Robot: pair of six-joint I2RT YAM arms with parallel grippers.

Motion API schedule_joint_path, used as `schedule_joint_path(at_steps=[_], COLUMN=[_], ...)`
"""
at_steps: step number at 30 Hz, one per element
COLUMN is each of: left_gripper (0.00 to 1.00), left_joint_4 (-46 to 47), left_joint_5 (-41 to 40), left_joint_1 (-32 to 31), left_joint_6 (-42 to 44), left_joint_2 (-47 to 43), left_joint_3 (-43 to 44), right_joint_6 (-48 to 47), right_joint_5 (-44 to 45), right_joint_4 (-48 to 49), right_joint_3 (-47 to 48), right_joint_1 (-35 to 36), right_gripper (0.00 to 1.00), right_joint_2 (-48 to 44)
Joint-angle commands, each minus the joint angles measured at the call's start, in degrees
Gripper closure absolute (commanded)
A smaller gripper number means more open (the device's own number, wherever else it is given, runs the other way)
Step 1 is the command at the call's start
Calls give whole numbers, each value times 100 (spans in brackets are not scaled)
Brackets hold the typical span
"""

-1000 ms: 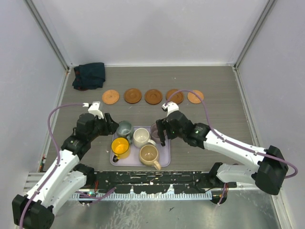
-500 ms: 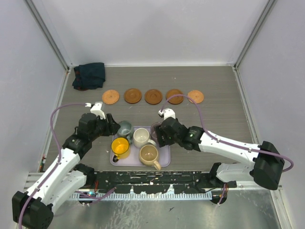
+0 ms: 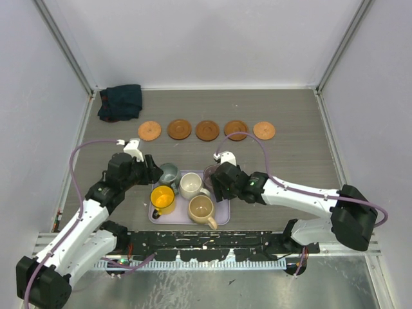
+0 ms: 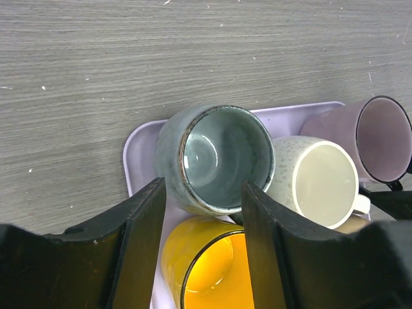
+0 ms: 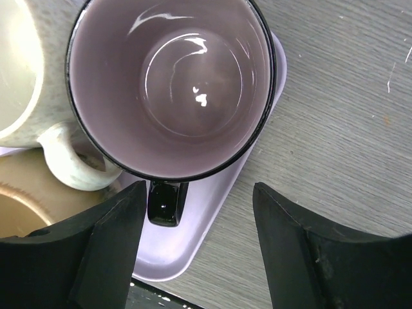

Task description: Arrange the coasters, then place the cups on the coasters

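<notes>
On the lavender tray point(image 4: 138, 154), the left fingers point(image 4: 138, 244) stand spread over the grey-green cup's point(image 4: 215, 158) near side and the right fingers point(image 5: 109, 244) are spread either side of the purple cup's point(image 5: 174, 84) black handle point(image 5: 164, 203), while five coasters point(image 3: 179, 129) line the counter's point(image 3: 296, 161) far side.

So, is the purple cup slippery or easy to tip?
Probably slippery: the purple cup looks glossy, with glints inside. Likely stiff and breakable, like glazed ceramic. It stands close beside the white cup, so a tilted lift may knock it.

Parted gripper point(image 4: 203, 193) at grey-green cup point(image 4: 215, 154)
</notes>
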Motion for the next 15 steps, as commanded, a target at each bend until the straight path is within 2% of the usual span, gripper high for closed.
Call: schedule_joint_path(at_steps=[1,4,5,6,7,9,11,15], left_gripper=[49,46,41,31,3,2,2,2], left_joint_4=[114,791,1163,1781,2294,3116,3559,3426], left_joint_5=[-52,184,167,95,-12,-497,-937,-1923], left_joint_1=[-34,-77,-106,-119,-122,-122,-122,-121], left_joint_6=[-60,97,85,27,-35,-203,-162,43], left_joint_2=[82,153,132,76,12,-67,105,1008], left_joint_3=[142,-112,-250,-442,-644,-956,-1005,-353], right_joint_6=[193,250,261,262,268,257,249,198], right_joint_5=[78,27,0,-17,-17,2,33,236], right_joint_4=[330,453,472,488,493,489,477,474], right_joint_3=[-49,-114,-111,-104,-104,-93,-96,-110], right_joint_1=[33,28,34,34,36,29,38,42], right_gripper=[29,29,29,29,29,29,30,30], right_joint_2=[95,120,128,137,138,98,10,-330])
